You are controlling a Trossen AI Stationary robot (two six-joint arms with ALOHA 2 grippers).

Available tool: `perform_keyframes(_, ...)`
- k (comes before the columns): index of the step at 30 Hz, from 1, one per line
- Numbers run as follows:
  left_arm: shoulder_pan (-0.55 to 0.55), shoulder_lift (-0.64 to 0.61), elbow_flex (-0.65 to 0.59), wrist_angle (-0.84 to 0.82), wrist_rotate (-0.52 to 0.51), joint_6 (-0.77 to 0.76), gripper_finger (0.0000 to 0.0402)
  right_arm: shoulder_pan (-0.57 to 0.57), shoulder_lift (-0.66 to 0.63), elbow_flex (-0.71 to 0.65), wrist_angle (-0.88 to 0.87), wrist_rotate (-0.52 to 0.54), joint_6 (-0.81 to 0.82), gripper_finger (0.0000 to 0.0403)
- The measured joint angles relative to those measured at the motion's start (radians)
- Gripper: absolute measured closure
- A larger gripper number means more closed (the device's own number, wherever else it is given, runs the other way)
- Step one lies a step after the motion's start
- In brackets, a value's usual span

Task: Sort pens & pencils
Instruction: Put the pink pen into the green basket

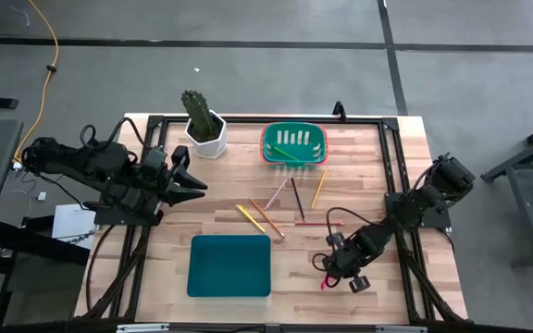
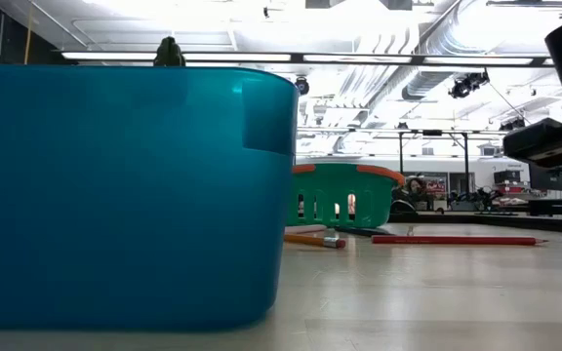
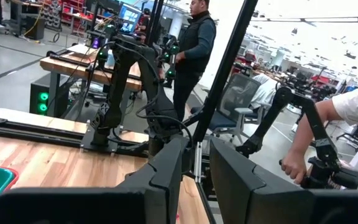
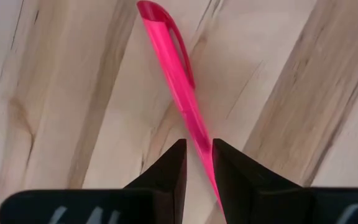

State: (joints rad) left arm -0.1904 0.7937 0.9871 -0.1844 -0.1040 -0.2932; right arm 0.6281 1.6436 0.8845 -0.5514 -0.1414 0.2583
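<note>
A wooden table [image 1: 359,166] was seen carrying a green basket [image 1: 293,145] with a pale green pen [image 1: 294,140] inside and a teal bin [image 1: 229,266] near its front edge. Thin pencils [image 1: 296,205] were scattered between them. A glossy pink pen [image 4: 178,68] lay at the right gripper's fingertips on the table's front right. The left gripper [image 3: 196,167] was held narrow, idle at the left.

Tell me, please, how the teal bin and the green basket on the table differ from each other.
The teal bin is plain and solid-walled, while the green basket has slotted sides and an orange rim. The teal bin looks empty from above; the green basket already holds one pale green pen. The bin sits at the near edge, the basket at the far edge beside the potted cactus. Both are rectangular, open-topped containers.
</note>
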Motion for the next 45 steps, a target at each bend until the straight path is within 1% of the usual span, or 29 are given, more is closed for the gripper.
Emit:
perform_keyframes(4, 0.0, 0.0, 0.0, 0.0, 0.0, 0.0, 0.033, 0.0, 0.023, 0.0, -0.002, -0.001, -0.01, 0.0336)
perform_keyframes(9, 0.0, 0.0, 0.0, -0.002, 0.0, -0.001, 0.033, 0.004, 0.071, 0.004, 0.002, -0.028, -0.021, 0.0336)
perform_keyframes(17, 0.0, 0.0, 0.0, -0.003, 0.0, -0.003, 0.033, 0.026, 0.069, 0.029, -0.018, 0.028, -0.02, 0.0341)
perform_keyframes(27, 0.0, 0.0, 0.0, -0.006, 0.0, -0.002, 0.033, 0.026, 0.069, 0.031, -0.02, 0.035, -0.005, 0.0386)
perform_keyframes(36, 0.0, 0.0, 0.0, -0.006, 0.0, -0.002, 0.033, 0.026, 0.07, 0.037, -0.019, 0.033, 0.003, 0.0389)
perform_keyframes(41, 0.0, 0.0, 0.0, -0.006, 0.0, 0.0, 0.033, 0.026, 0.072, 0.073, 0.023, 0.033, -0.005, 0.039)
perform_keyframes(45, 0.0, 0.0, 0.0, -0.006, 0.0, -0.001, 0.033, 0.025, 0.074, 0.101, 0.001, 0.048, -0.005, 0.0391)
